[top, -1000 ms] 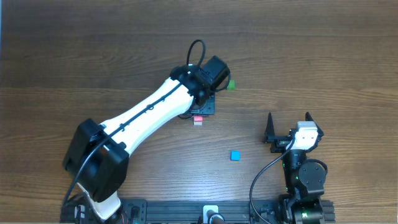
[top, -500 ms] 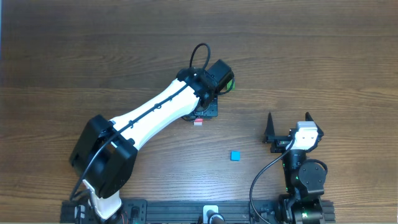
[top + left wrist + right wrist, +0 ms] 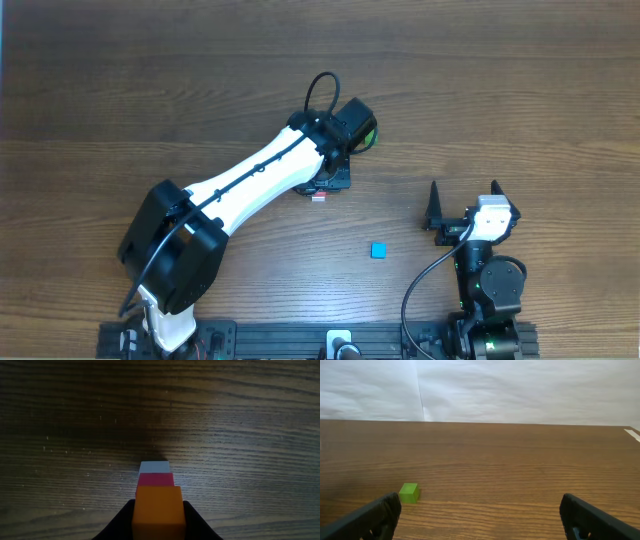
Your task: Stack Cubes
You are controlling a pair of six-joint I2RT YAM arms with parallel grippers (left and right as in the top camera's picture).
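My left gripper (image 3: 158, 519) is shut on an orange cube (image 3: 158, 510) and hangs just over a small stack, a red cube (image 3: 156, 479) sitting on a white cube (image 3: 154, 467). I cannot tell whether the orange cube touches the red one. From above, the left gripper (image 3: 330, 172) covers most of that stack; only a red and white edge (image 3: 318, 197) peeks out. A green cube (image 3: 409, 493) lies on the table, half hidden behind the left wrist (image 3: 372, 134). A blue cube (image 3: 378, 250) lies alone nearer the bases. My right gripper (image 3: 465, 205) stands open and holds nothing.
The wooden table (image 3: 520, 90) stretches bare on the far side and at the left. A white wall (image 3: 520, 390) rises behind the table's far edge. The left arm's white link (image 3: 250, 180) crosses the middle diagonally.
The left arm has shifted slightly towards the green cube and down over the stack, hiding more of the red cube and the green cube. The right arm has stayed still.
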